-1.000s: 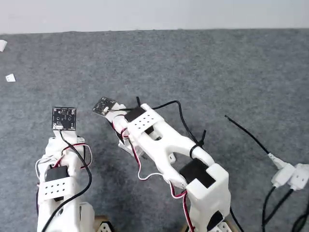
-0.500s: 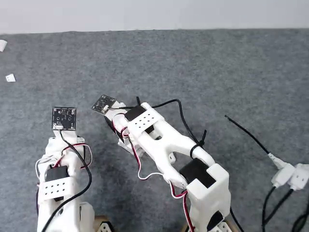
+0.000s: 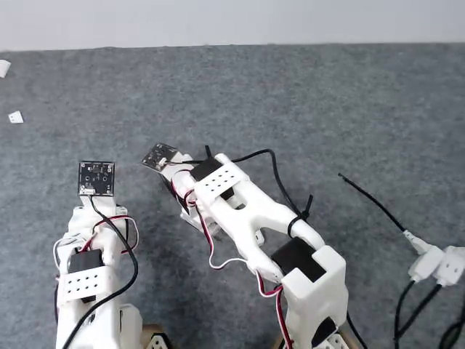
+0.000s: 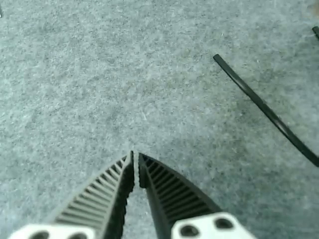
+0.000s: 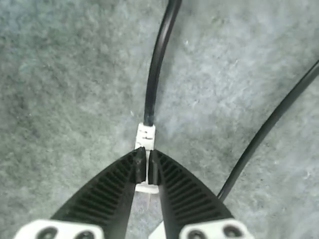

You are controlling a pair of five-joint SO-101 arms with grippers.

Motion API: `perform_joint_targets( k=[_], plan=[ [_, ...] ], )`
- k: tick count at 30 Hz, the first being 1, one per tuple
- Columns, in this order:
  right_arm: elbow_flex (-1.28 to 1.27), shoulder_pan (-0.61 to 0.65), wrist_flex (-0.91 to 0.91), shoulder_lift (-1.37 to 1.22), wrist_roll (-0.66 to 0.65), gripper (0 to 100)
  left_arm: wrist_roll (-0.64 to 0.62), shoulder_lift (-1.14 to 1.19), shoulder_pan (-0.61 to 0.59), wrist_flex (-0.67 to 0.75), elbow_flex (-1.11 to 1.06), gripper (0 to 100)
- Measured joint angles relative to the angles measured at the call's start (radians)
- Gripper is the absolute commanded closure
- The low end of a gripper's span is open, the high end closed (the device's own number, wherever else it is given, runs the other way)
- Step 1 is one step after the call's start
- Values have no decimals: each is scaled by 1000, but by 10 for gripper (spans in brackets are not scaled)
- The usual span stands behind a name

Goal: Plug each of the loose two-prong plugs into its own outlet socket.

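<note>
My right gripper [image 5: 143, 152] is shut on a small white two-prong plug [image 5: 145, 134], whose black cord [image 5: 157, 64] runs away over the grey carpet. A second black cord [image 5: 269, 127] crosses beside it. In the high view the right arm [image 3: 240, 211] stretches toward the table's middle left, and its body hides the gripper and plug. My left gripper [image 4: 135, 155] is shut on nothing, hovering over bare carpet with a black cable [image 4: 264, 109] lying off to one side. The left arm [image 3: 94, 254] stays near the front left. White connectors [image 3: 436, 265] with cords lie at the right edge.
A loose thin black cable [image 3: 370, 200] runs diagonally toward the white connectors on the right. Two small white scraps [image 3: 16, 116] lie at the far left edge. The grey carpet [image 3: 290, 94] stretches back to a pale wall.
The right arm's wrist has shifted slightly, a little left and then back right. The left arm has stayed still.
</note>
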State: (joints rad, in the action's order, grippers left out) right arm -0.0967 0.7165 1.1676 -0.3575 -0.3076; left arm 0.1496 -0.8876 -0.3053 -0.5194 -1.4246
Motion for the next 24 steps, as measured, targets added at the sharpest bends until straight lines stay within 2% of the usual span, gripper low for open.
perform_joint_targets(
  k=[5,16,20,24],
  plan=[
    [-18,-6,8,2,-35,988,0,0,0,0,0,987],
    [-20,-6,12,57,-26,980,0,0,0,0,0,987],
    [-20,9,15,58,-31,919,0,0,0,0,0,987],
    [-51,44,14,58,-60,912,0,0,0,0,0,987]
  ],
)
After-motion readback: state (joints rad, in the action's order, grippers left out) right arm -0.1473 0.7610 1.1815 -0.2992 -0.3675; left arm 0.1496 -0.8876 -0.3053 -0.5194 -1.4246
